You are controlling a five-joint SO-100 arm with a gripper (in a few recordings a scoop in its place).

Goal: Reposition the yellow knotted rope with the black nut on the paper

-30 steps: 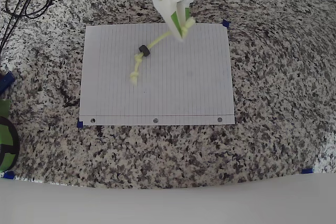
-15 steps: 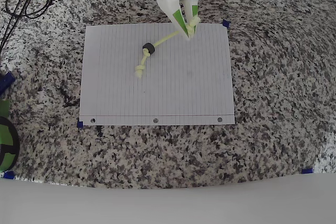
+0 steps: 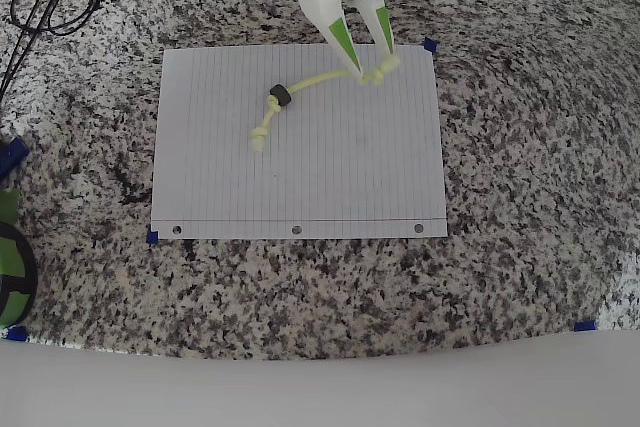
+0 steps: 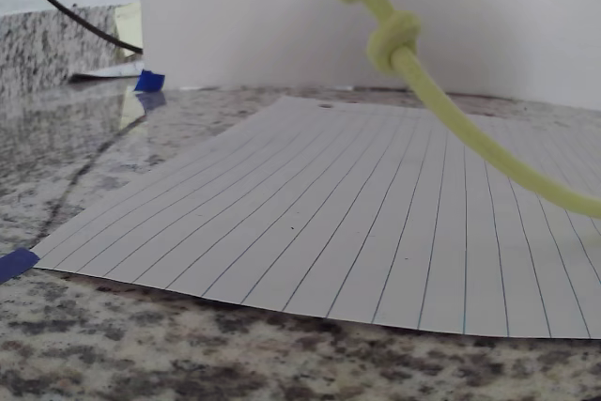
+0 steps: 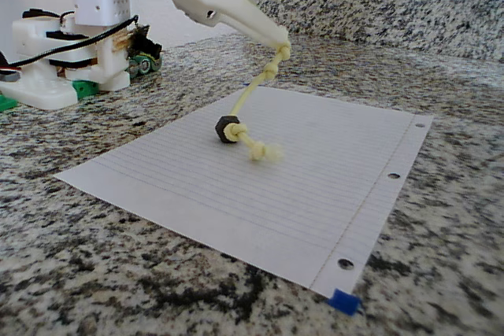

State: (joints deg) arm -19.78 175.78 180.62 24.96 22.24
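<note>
Over the top edge of the paper (image 3: 300, 177) in the overhead view, the jaws (image 3: 372, 69) stand parted, green inner faces showing. One knotted end of the yellow knotted rope (image 3: 300, 87) sits at the tip of the right finger; whether it is pinched or just hanging on is hard to tell. Rope runs left and down across the sheet through the black nut (image 3: 281, 97) to a frayed knot lying on the paper. Paper lies flat on the speckled granite surface (image 3: 520, 177), blue tape tabs (image 3: 430, 45) at its corners, three holes along its near edge.

Wrist view: rope (image 4: 441, 110) drops from the top edge, two knots close together, then curves off to the right above the lined paper (image 4: 357, 223). Black cable (image 4: 66, 11) at upper left.

Fixed view: white arm tip (image 5: 277, 46) holds the rope's end (image 5: 272, 64) lifted off the sheet; rope slants down to the nut (image 5: 227, 128), which rests on the paper (image 5: 315, 179) with the frayed tail just beside it. Jaw gap is hidden here.
</note>
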